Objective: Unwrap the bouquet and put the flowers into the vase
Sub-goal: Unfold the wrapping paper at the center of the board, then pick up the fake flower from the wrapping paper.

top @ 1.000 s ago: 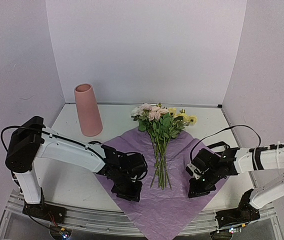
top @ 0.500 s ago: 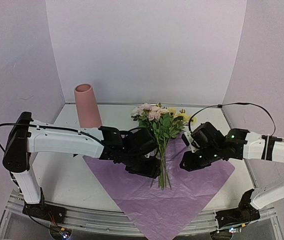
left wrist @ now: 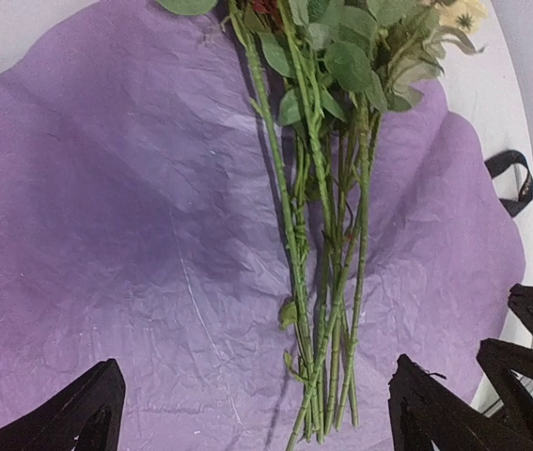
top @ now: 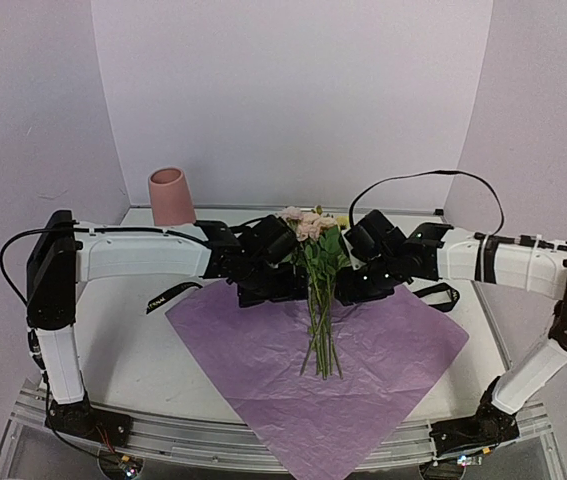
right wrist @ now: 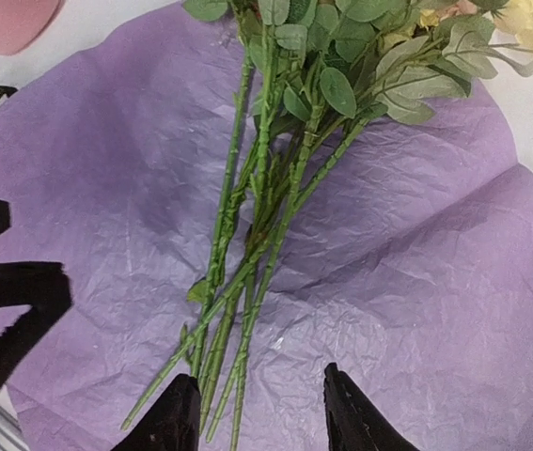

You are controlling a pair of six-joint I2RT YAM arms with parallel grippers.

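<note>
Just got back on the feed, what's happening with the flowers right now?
The paper is spread flat with the flowers lying loose on it. The left hand and the right hand hang open above the stems, holding nothing. The vase stands at the back left, with no flowers in it.

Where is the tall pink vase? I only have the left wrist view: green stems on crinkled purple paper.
Observer: The tall matte pink vase stands upright at the table's far left, beyond the left arm.
Operator: And the flower heads?
Observer: The pale yellow blooms lie off the crinkled purple paper sheet, on the bare white table.
Operator: I see one black ribbon on the right. Any other?
Observer: Yes, a second black ribbon strip lies on the table to the left of the sheet.
</note>
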